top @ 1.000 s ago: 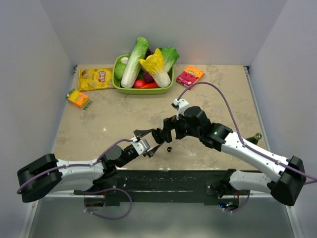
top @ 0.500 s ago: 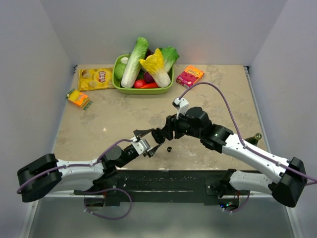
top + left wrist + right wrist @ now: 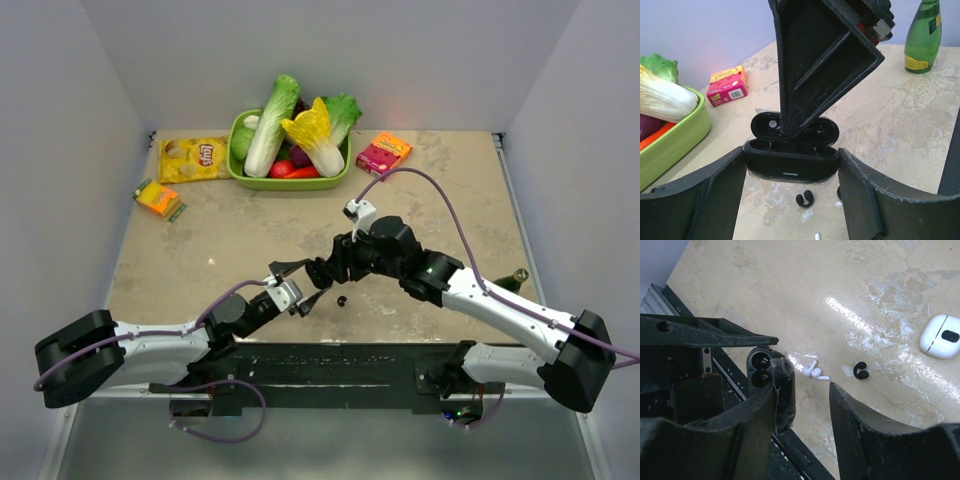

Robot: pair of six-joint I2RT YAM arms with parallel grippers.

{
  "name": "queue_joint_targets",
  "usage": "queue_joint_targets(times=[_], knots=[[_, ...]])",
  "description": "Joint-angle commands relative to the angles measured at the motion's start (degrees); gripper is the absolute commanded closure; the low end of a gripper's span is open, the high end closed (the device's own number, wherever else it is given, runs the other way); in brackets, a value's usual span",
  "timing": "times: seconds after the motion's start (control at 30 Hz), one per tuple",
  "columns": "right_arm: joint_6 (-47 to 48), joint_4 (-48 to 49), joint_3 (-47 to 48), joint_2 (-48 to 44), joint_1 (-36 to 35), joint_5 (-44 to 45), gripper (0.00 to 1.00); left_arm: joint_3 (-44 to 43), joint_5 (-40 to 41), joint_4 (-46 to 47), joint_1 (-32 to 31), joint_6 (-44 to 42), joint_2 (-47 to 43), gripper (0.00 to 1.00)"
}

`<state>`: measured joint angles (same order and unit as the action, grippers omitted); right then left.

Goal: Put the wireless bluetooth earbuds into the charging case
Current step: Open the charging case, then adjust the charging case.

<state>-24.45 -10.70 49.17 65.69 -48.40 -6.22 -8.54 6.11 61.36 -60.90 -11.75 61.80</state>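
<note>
My left gripper [image 3: 791,167] is shut on an open black charging case [image 3: 790,160] and holds it above the table, lid up; its wells look dark. My right gripper [image 3: 802,400] is open and empty, with one finger [image 3: 815,65] reaching down against the case's lid. In the right wrist view the case [image 3: 774,385] lies against my left-hand finger. One black hook-shaped earbud [image 3: 860,371] and a pair of white earbuds [image 3: 815,373] lie on the table below. A small white rounded-square case with a dark spot [image 3: 941,336] lies further off. In the top view both grippers [image 3: 305,283] meet near the front edge.
A green bowl [image 3: 290,180] of vegetables, a yellow chips bag [image 3: 193,158], a pink box [image 3: 383,153] and an orange packet [image 3: 158,198] are at the back. A green bottle [image 3: 923,35] stands at the right. The black base rail [image 3: 330,365] runs along the front edge.
My right arm has shifted slightly left and toward the held case. My left arm and the things on the table have not moved.
</note>
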Motion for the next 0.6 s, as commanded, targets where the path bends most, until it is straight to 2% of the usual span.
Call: queue_joint_targets(times=[0.0, 0.17, 0.37, 0.47, 0.5, 0.57], knots=[[0.01, 2.52, -0.56, 0.23, 0.15, -1.25, 0.51, -0.25, 0.48, 4.38, -0.44, -1.17, -0.98, 1.00], [0.19, 2.70, -0.56, 0.31, 0.15, -1.25, 0.59, -0.17, 0.39, 4.47, -0.44, -1.08, -1.07, 1.00], [1.07, 2.35, 0.05, 0.23, 0.15, -1.52, 0.75, -0.25, 1.01, 4.47, -0.44, -0.47, -0.72, 1.00], [3.43, 0.69, 1.45, -0.04, -0.20, -0.73, 0.93, -0.43, 2.23, 4.20, -0.44, 0.84, -0.28, 1.00], [4.66, -0.89, 2.33, -0.21, -0.29, 0.06, 1.00, -0.60, 2.68, 3.42, -0.44, 1.20, -0.02, 0.98], [6.16, -2.21, 3.21, -1.09, -0.46, 1.47, 1.00, -1.83, 3.64, 1.66, -0.44, 2.16, 0.51, 0.89]])
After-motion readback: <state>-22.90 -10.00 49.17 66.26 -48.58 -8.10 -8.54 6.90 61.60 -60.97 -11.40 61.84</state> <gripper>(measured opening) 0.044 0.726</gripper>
